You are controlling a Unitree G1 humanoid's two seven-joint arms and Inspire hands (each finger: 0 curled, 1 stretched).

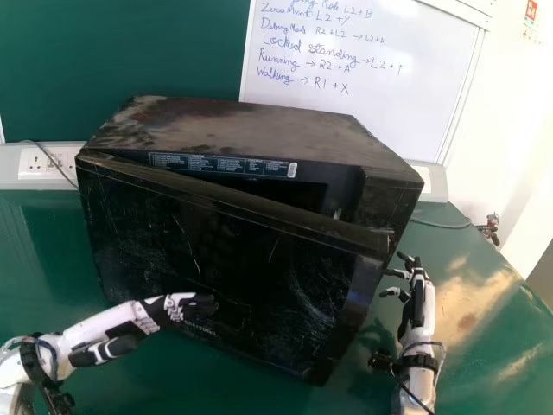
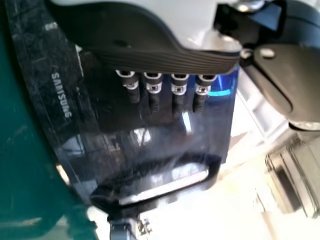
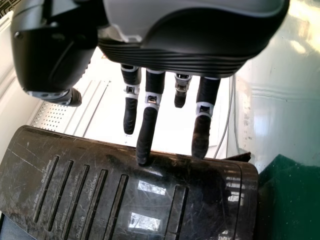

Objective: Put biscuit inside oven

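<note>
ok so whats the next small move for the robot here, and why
I'd probably push the microwave door shut with the left robot hand: the door stands still partly open, and that hand's fingers are in front of it. Gently seems best, as the right robot hand is by the door's free edge.

Bright light fell near my right hand (image 1: 418,298), leaving pale glare on the green table (image 1: 467,372) beside it. Next to my left hand (image 1: 177,307), the oven door (image 1: 233,259) looked dark, with dull reflections. My left wrist view caught white highlights below that hand and a burned-out background beyond; my right, squarish glints on the control panel (image 3: 155,202) past my hand.
</note>
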